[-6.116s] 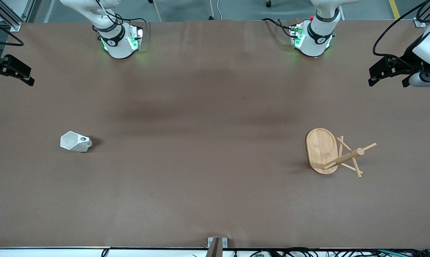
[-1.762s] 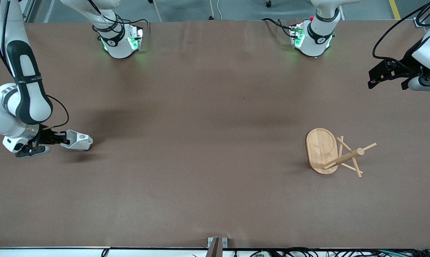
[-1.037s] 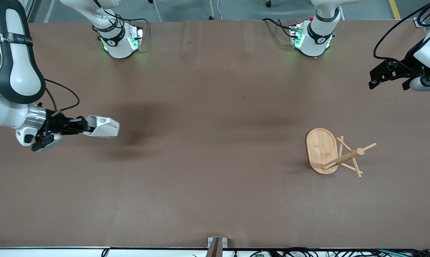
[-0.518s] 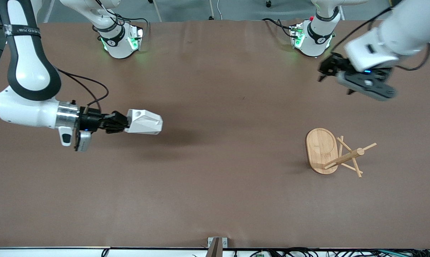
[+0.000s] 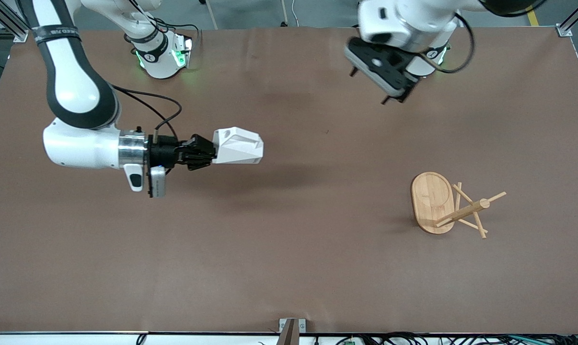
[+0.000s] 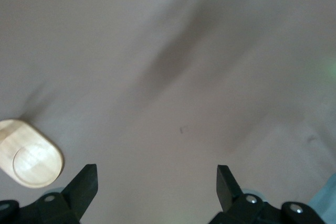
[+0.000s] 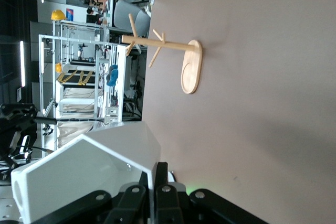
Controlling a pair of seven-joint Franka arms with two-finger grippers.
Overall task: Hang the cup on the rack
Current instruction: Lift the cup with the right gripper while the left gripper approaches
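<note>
Front view shows the brown matte surface (image 5: 289, 268), broad and flat, with faint creases. The right arm reaches out from its base toward the middle, and the right tool (image 5: 203, 154) is clenched on the cup (image 5: 237, 146), carrying it sideways in the air over the surface's middle region, well apart from the rack (image 5: 449, 203). The left tool (image 5: 382, 72) hangs over the surface near the left arm's base, its fingers spread and holding nothing.

The rack stands upright toward the left arm's end: pale bamboo, a smooth oval base with a round inlaid ring, a slim central post and thin pegs angled upward. In the right wrist view the rack (image 7: 173, 59) appears whole, with nothing hung on it yet.

The cup is hard, glossy and white, built from flat angular facets; the right wrist view shows the cup (image 7: 86, 174) gripped at one edge, with a round hole at its end.

The likely risks: smooth slanted facets could let the cup slip or twist in the pinch, and the small hole leaves little margin against a thin peg. A misaligned push could tip the light rack. The left tool might also crowd the approach if both arms converge there.
</note>
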